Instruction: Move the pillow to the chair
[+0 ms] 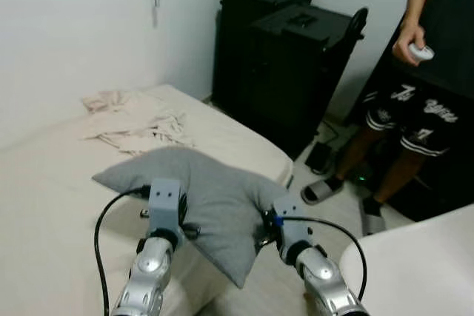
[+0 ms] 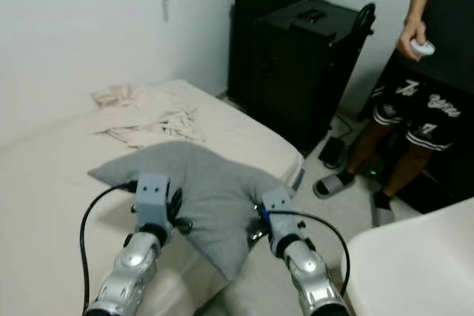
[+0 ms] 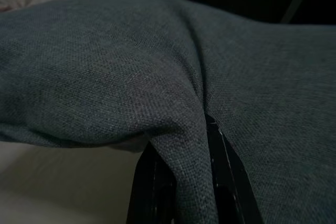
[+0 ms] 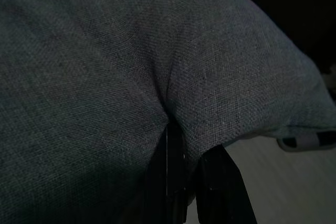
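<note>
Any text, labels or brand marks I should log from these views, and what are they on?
White lettering on the person's black shorts: too blurred to read.
Black cases by the wall: no label legible.
Gray pillow, held by the left gripper and right gripper: no print or tag visible.
Bed and crumpled cloth: no text.

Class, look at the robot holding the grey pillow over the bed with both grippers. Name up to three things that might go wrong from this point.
1. The left gripper and right gripper each pinch only a fold of the pillow, so the fabric might slip out.
2. The pillow's lower corner hangs down by the bed edge and could snag.
3. A person stands close beside the black cases; turning might bring the robot near them.
</note>
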### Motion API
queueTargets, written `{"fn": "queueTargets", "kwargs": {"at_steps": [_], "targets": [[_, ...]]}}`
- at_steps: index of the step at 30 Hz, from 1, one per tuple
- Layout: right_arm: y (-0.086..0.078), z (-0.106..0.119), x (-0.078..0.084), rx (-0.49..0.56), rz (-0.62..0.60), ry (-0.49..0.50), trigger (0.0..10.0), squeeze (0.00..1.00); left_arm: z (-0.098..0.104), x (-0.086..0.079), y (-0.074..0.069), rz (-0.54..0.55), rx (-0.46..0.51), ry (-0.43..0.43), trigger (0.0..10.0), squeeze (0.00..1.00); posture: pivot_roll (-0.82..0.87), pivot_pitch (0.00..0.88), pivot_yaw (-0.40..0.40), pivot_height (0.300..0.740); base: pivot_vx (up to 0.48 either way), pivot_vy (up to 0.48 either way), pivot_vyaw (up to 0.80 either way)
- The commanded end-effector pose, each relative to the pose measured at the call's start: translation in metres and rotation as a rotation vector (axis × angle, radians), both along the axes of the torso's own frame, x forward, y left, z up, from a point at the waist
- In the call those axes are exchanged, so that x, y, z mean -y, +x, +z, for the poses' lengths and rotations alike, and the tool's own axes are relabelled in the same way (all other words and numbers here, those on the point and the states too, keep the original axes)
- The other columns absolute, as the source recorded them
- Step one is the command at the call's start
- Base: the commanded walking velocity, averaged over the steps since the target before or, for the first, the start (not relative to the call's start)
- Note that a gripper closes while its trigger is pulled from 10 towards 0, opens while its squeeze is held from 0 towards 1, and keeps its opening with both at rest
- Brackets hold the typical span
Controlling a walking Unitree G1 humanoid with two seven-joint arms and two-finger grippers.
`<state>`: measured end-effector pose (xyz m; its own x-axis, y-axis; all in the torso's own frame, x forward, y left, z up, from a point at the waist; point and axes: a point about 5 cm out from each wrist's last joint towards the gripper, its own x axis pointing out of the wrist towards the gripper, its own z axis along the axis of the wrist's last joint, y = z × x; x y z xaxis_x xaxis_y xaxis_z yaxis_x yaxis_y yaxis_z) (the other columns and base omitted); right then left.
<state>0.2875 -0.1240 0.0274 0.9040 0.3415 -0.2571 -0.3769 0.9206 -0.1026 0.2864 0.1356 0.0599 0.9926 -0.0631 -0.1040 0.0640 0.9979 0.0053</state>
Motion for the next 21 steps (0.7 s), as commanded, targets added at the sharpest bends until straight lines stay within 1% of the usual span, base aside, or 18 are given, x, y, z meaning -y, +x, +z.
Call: {"fn": "queueTargets", "kwargs": {"at_steps": [1,15,21], "targets": [[0.0004,0.0010,0.0098,0.011,-0.030,-0.012,10.0,0.00,0.0040,-0.0036,0.0000,0.012,0.030,0.028,10.0,0.00,0.02,0.058,-0.065,0.710,0.000,0.000,-0.80],[-0.0009,-0.0021,0.0084,-0.006,-0.021,-0.015,10.0,0.00,0.0010,-0.0065,-0.0023,0.020,0.019,0.041,10.0,0.00,0.03,0.059,-0.067,0.710,0.000,0.000,-0.80],[-0.0007,-0.0030,0.0106,-0.010,-0.032,-0.018,10.0,0.00,0.0010,-0.0056,-0.0014,0.014,0.018,0.047,10.0,0.00,0.03,0.055,-0.065,0.710,0.000,0.000,-0.80]]}}
